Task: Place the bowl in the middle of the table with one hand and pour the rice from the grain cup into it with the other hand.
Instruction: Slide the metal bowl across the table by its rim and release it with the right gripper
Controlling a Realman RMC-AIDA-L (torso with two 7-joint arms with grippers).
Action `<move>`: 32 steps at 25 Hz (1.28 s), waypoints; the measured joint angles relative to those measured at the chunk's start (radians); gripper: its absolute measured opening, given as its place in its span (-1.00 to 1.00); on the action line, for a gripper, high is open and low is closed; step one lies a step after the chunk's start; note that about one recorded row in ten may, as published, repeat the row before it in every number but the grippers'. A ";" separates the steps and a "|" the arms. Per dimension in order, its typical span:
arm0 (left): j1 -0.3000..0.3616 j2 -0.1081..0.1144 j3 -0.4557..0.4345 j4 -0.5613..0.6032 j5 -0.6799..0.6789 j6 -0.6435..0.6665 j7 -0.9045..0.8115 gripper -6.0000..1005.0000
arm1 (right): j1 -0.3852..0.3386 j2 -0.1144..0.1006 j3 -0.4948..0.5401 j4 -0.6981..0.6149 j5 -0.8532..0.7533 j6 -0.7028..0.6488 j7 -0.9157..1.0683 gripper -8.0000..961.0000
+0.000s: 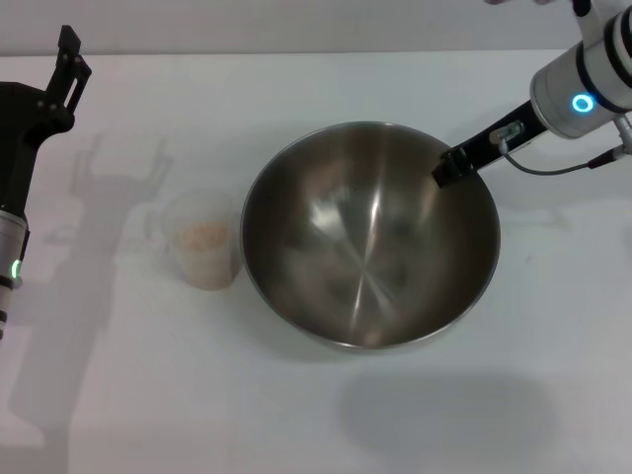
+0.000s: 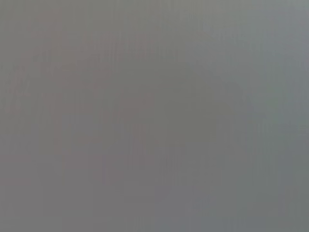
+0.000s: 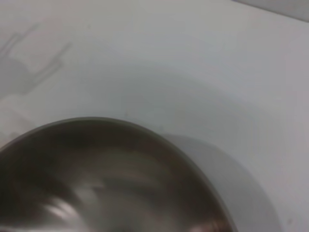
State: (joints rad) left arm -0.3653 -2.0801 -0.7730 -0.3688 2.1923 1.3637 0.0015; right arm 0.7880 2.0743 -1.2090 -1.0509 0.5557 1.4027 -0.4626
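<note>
Right gripper (image 1: 446, 168) grips rim of wide shiny steel bowl (image 1: 370, 237), placing it mid-table; release next. Left gripper (image 1: 71, 54), fingers apart, must take small clear plastic grain cup (image 1: 202, 240).

- The bowl (image 1: 370, 237) is shiny brushed grey steel, darker toward its rim, with pale streaks of reflection running across the inside; in the right wrist view (image 3: 106, 179) it shows dark grey-brown with soft light smears.
- The worktop (image 1: 316, 415) is plain white, unmarked, crossed only by faint grey shadows.
- The grain cup (image 1: 202, 242) is clear and colourless.
- The rice (image 1: 200, 235) is pale beige.
- The left gripper (image 1: 64, 69) is black.
- The right gripper (image 1: 456, 166) is black, on a white arm bearing a glowing blue ring.
</note>
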 joint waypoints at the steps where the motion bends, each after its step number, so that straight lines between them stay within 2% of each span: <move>1: 0.001 0.000 0.000 -0.001 0.000 0.000 0.000 0.72 | 0.001 0.000 -0.001 0.002 -0.003 0.000 0.001 -0.96; 13: 0.008 0.000 0.007 -0.009 0.000 0.004 0.000 0.72 | 0.008 0.003 -0.051 -0.012 -0.025 0.010 0.017 -0.93; 19: 0.014 0.000 0.011 -0.009 -0.005 0.016 0.000 0.72 | 0.010 0.003 -0.084 -0.040 -0.045 0.007 0.022 -0.58; 32: 0.037 0.000 0.011 -0.007 -0.005 0.054 0.000 0.72 | -0.002 0.002 -0.158 -0.315 -0.067 -0.014 0.039 -0.04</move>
State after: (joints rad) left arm -0.3282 -2.0801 -0.7623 -0.3757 2.1872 1.4175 0.0015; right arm 0.7859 2.0764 -1.3669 -1.3660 0.4883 1.3887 -0.4235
